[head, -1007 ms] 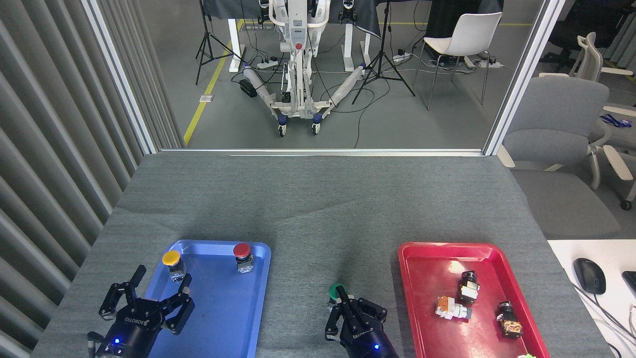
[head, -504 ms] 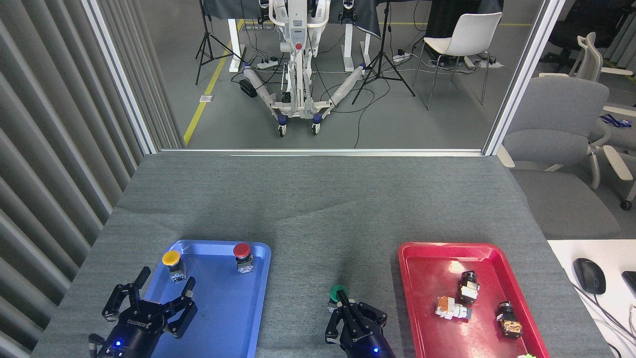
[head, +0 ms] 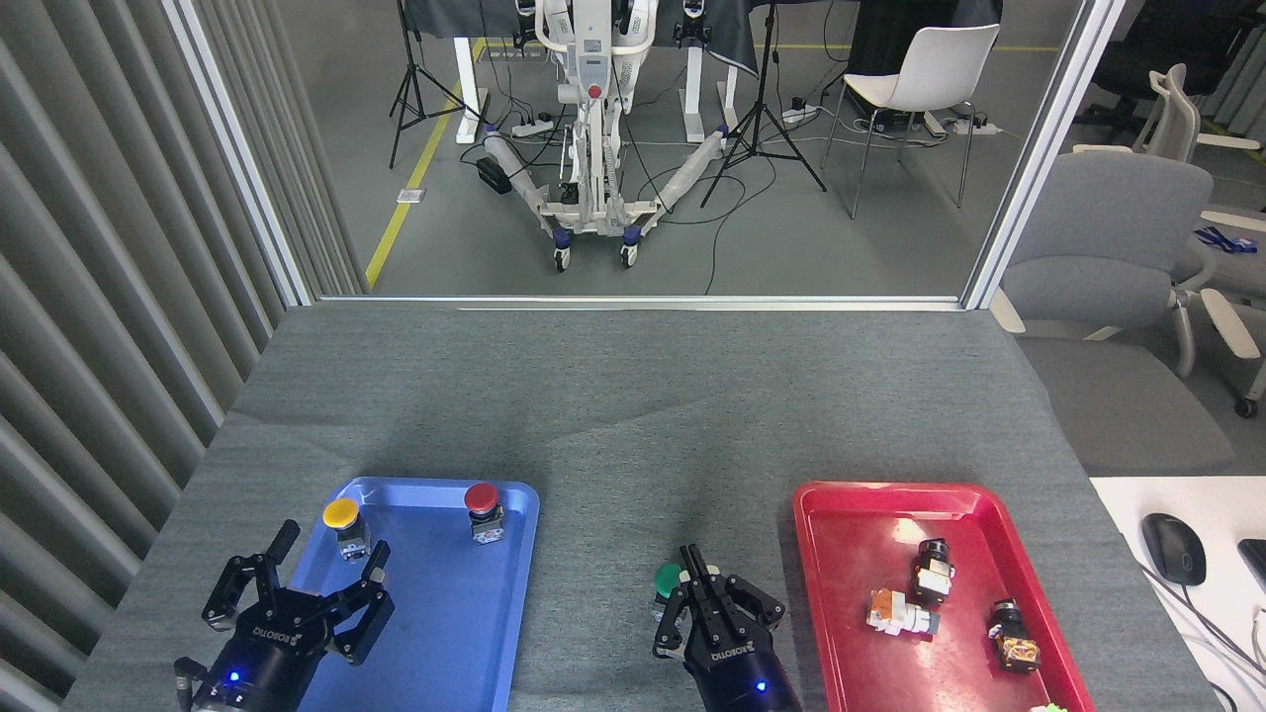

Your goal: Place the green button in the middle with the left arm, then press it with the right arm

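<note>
- Button, green, sits on the grey cloth between blue tray and red tray.
- Right gripper: fingers pressed together, tips beside the cap.
- Left gripper: spread, empty, over the blue tray's left edge.

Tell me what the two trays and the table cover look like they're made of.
Blue tray: likely moulded plastic, smooth and semi-glossy; soft reflections and a rounded rolled rim.
Red tray: same look, glossier; bright glare patches on its floor.
Table cover: grey woven or felt-like cloth, matte; heathered texture and a faint crease line across it. Fibre type can't be told.
</note>
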Available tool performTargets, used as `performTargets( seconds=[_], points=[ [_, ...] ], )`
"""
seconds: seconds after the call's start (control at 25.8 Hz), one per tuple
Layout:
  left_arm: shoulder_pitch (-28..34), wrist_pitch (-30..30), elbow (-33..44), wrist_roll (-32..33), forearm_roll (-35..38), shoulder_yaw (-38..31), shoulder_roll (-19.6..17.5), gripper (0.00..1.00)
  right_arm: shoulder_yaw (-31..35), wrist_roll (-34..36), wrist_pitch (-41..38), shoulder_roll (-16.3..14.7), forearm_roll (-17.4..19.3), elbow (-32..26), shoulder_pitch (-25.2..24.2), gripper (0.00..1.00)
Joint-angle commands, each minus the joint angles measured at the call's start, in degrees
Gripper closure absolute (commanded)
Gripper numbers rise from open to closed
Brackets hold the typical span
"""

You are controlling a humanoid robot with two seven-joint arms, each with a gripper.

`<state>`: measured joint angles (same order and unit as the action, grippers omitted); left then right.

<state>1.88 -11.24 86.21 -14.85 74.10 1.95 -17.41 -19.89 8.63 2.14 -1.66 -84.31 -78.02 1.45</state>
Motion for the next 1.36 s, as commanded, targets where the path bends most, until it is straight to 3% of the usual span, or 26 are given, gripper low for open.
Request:
performTargets(
  seconds=[0.0,0.08,0.19,0.23,0.54,1.32],
  points=[
    [0.14,0.08,0.19,0.00,-0.01,-0.02,0.01,0.00,1.00,0.34,0.67,-0.10,0.72,-2.13,-0.84,0.37],
    [0.05,0.35,0.19,0.00,-0.01,-0.11,0.09,0.00,3.37,0.95,0.85,-0.54,0.72,-3.10,-1.89,0.31],
    [0.05,0.35,0.19,0.26,-0.01,-0.46,0.18,0.00,6.36,3.50,2.43,-2.47,0.72,-4.16,-2.51,0.04],
    [0.05,0.35,0.27,0.79,-0.01,-0.46,0.18,0.00,7.59,4.12,2.96,-2.74,0.72,-4.95,-3.03,0.01],
    [0.05,-0.18,0.54,2.02,-0.36,-1.60,0.27,0.00,17.79,4.21,2.69,-2.74,0.55,-13.21,-10.15,0.00],
    [-1.18,-0.80,0.45,3.52,-0.62,-1.95,-0.87,0.00,21.13,3.59,3.05,-3.79,0.46,-12.77,-9.89,0.00]
  ],
)
